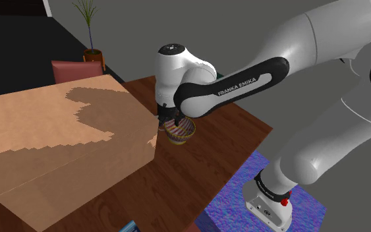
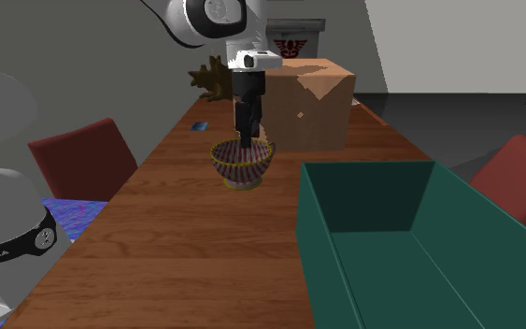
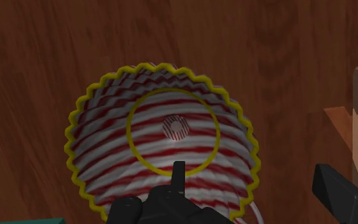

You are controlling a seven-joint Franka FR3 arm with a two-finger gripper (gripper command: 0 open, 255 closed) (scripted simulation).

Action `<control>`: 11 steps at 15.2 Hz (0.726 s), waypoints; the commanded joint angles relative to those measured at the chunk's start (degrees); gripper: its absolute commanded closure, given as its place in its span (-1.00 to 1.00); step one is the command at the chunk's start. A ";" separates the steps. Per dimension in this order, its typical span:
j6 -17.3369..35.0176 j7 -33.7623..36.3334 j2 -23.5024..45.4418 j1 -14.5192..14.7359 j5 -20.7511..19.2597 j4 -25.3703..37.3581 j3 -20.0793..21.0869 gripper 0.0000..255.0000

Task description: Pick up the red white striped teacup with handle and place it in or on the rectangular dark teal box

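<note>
Where the second exterior view begins at its left, a dark red chair (image 2: pixel 74 159) stands beside the long wooden desk (image 2: pixel 177 243). Further right, about midway along the desk, the red-and-white striped teacup (image 2: pixel 242 166) sits upright on the wood. Its scalloped rim is edged in yellow, and a yellow ring circles its inside. The black pincer (image 2: pixel 244 136) hangs straight down over it, tips at rim height. In the wrist view it stands wide: one finger (image 3: pixel 165 207) is over the cup's inside and the other is outside the rim, with the cup wall between them and neither plainly touching it. Close behind the cup stands a cardboard box (image 2: pixel 312 103). Further right, well apart from the cup, the dark teal rectangular box (image 2: pixel 368 196) lies open-topped at the desk's near end. A second red chair (image 2: pixel 522 173) is beyond it.
</note>
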 commanded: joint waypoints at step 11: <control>-0.75 -0.36 -0.52 0.04 0.39 0.33 -0.06 1.00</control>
